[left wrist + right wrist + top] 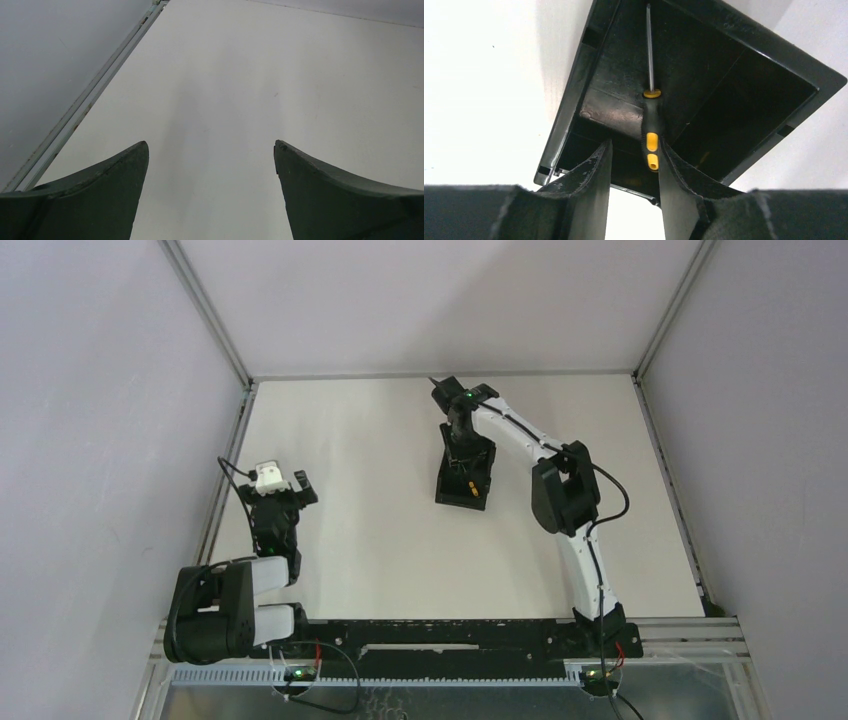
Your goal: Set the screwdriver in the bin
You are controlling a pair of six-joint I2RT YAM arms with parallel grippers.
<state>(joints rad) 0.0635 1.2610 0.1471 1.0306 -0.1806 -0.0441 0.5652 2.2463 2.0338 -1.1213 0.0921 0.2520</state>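
Right end effector (634,145) gapes over screwdriver (651,131) lying in bin (572,95); left end effector (211,145) gapes.

one black bin (574,100) stands on one white table (350,460). one screwdriver (651,135) lies inside the bin, with a single yellow-and-black handle and a single thin shaft. there are two robot arms: the right arm (565,495) reaches over the bin and the left arm (240,590) sits well to the left of the bin. there are two grippers, the right gripper (634,145) just above the bin and the left gripper (210,145) well apart from it. each has two dark fingers (591,185), so four in all. three pale walls (440,300) surround the table.
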